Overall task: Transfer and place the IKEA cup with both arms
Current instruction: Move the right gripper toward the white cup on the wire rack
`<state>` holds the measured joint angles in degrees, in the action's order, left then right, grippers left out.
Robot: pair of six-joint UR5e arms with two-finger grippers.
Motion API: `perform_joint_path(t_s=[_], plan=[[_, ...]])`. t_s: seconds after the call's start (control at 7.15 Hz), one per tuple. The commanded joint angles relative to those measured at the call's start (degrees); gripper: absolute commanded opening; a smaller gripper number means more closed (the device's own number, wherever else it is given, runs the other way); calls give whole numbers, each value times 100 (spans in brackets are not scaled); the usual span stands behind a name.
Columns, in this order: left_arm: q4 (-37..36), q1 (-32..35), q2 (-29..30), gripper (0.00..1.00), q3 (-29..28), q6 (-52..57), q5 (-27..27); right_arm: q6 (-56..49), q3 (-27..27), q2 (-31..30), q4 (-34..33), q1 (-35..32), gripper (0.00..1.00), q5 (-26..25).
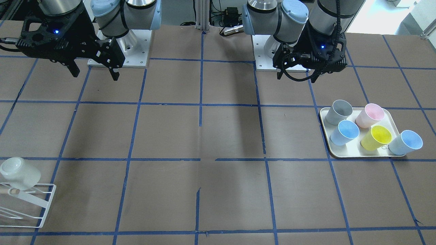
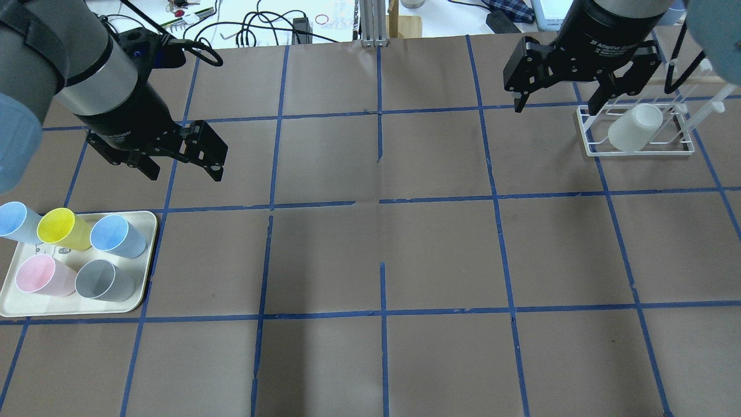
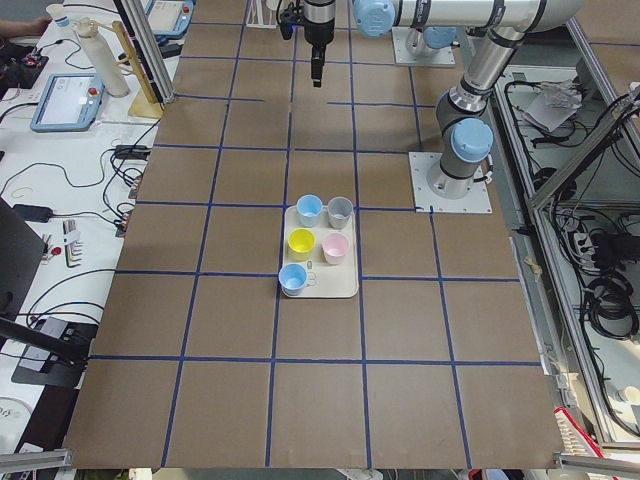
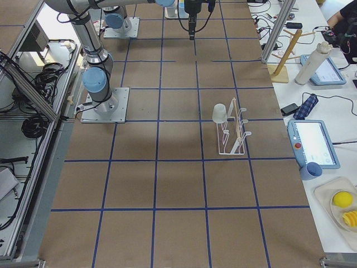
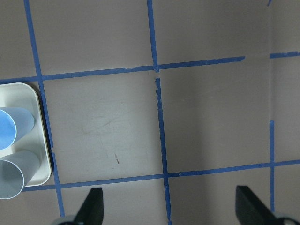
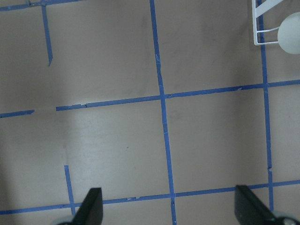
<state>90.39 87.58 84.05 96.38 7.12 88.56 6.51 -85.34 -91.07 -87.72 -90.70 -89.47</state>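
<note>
Right gripper point(image 1: 94, 73), seen from the front, hangs above the table point(image 1: 204, 136) at far left with its fingers spread wide and nothing between them. The left gripper point(image 1: 296, 77) hangs at far right, likewise spread and empty. The IKEA cup point(image 1: 17, 172) sits upended and tilted on a white wire rack point(image 1: 41, 207) at near left, well apart from both grippers. At right, a cream tray point(image 1: 340, 154) holds a grey cup point(image 1: 338, 112), a pink cup point(image 1: 370, 115), a blue cup point(image 1: 344, 132) and a yellow cup point(image 1: 376, 137), all mouth-up and empty. A second blue cup point(image 1: 406, 142) stands at the tray's near right corner; whether it is fully on the tray I cannot tell.

From overhead, the left gripper point(image 2: 185, 171) is on the far side of the tray point(image 2: 147, 255), while the right gripper point(image 2: 556, 107) is just left of the rack point(image 2: 686, 147) that carries the IKEA cup point(image 2: 634, 128).

The left side view shows the tray point(image 3: 345, 290) mid-table with all five cups.

The right side view shows the IKEA cup point(image 4: 219, 113) mouth-down on the rack's point(image 4: 234, 139) side toward the robot.

In the left wrist view the fingers point(image 5: 93, 208) stand wide apart over bare table, with the tray's corner point(image 5: 40, 140) at left.

In the right wrist view the fingers point(image 6: 93, 208) are equally wide, and the IKEA cup point(image 6: 290, 30) is at far right.
</note>
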Motion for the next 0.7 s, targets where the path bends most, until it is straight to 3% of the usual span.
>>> perform_joint_path(t_s=[0.0,0.56], plan=[[14,5,-11,100,12,0,-5,-1,0,2,-9,0,100,0],[14,5,-134,100,39,18,21,-1,0,28,-44,61,100,-71]])
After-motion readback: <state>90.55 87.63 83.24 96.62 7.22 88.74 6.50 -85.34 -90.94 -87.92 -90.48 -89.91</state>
